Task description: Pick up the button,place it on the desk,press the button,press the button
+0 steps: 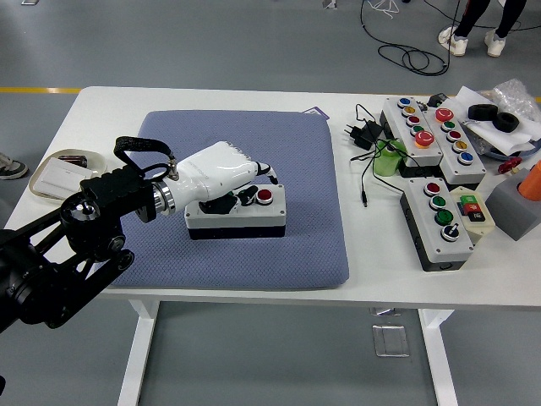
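Note:
A white-topped button box (pixel 245 217) with a black base lies on the blue-grey pad (pixel 254 254) at the middle of the table. Its red button (pixel 265 196) shows at the right end; the other buttons are hidden under my hand. My left hand (pixel 228 179) is white with black fingertips. It lies over the left and middle of the box top with fingers curled down onto it. I cannot tell which button a fingertip touches. The right arm is out of view.
A small tray (pixel 52 178) sits at the table's left edge. Several other button boxes (pixel 439 222) (pixel 431 135), a black adapter with cables (pixel 363 135), a green cup (pixel 387 161) and an orange object (pixel 531 182) crowd the right side. A person's feet (pixel 473 38) show at the top right.

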